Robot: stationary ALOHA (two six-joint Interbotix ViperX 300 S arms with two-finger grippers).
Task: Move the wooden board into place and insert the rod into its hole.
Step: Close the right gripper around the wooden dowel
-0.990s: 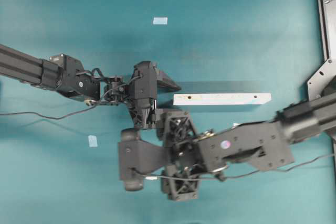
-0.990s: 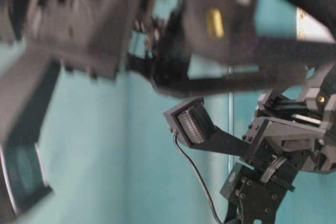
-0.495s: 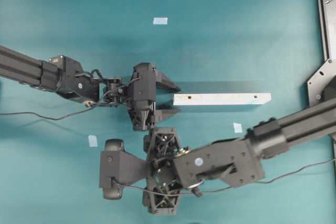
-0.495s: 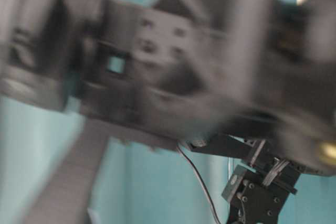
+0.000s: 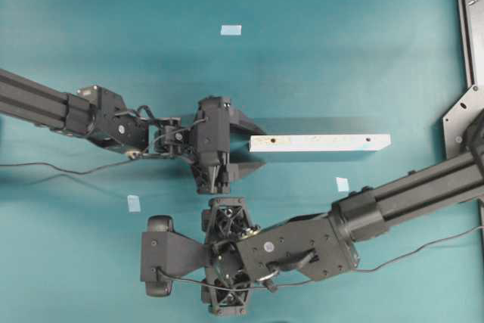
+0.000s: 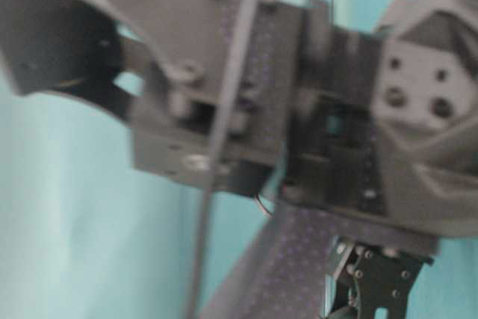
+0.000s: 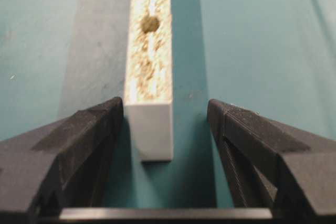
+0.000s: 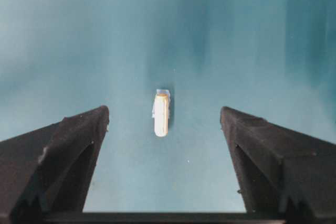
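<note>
Both grippers are standing open: the left gripper [image 7: 165, 114] is straddling the near end of the wooden board [image 7: 149, 66] with its jaws apart on either side, the left finger [image 7: 79, 140] just beside the board's edge, while the right gripper [image 8: 164, 124] is hanging wide over the rod [image 8: 161, 114]. On the teal table [image 5: 340, 43] the board [image 5: 320, 142] is lying flat at mid-scene, pointing right, and the rod is lying by a blue tape scrap [image 8: 163, 92] between the right jaws, untouched
</note>
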